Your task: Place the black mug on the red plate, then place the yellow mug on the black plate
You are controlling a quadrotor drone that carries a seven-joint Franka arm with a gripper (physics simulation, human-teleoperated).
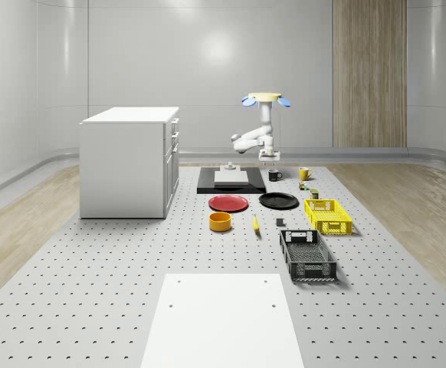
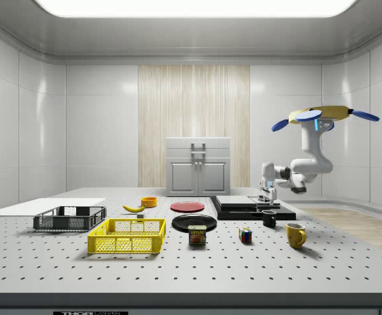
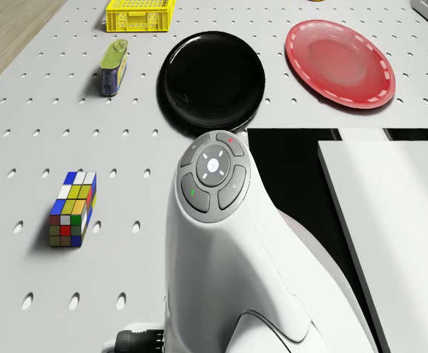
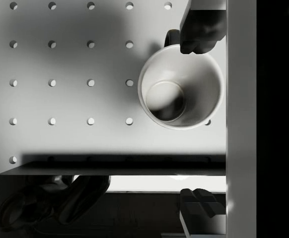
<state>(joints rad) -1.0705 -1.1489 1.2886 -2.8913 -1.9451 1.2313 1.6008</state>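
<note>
The black mug (image 1: 274, 175) (image 2: 269, 218) stands upright on the table beside the black slab; from above its inside looks white (image 4: 180, 87). My gripper (image 1: 269, 158) (image 2: 267, 195) (image 4: 198, 119) hangs a short way above it, open, with one finger (image 4: 201, 25) over the rim by the handle and the other out past the opposite side. The drone (image 1: 265, 98) (image 2: 322, 117) hovers above this spot. The yellow mug (image 1: 304, 173) (image 2: 295, 235) stands close by. The red plate (image 1: 228, 203) (image 3: 339, 53) and black plate (image 1: 278, 201) (image 3: 212, 79) lie side by side, both bare.
A black slab (image 1: 231, 184) carrying a white block borders the mug. A Rubik's cube (image 3: 73, 208), a can (image 3: 114, 66), a yellow crate (image 1: 328, 215), a black crate (image 1: 307, 254), an orange bowl (image 1: 220, 221) and a banana (image 1: 255, 224) lie around. A white cabinet (image 1: 131, 161) stands at the whole-scene view's left.
</note>
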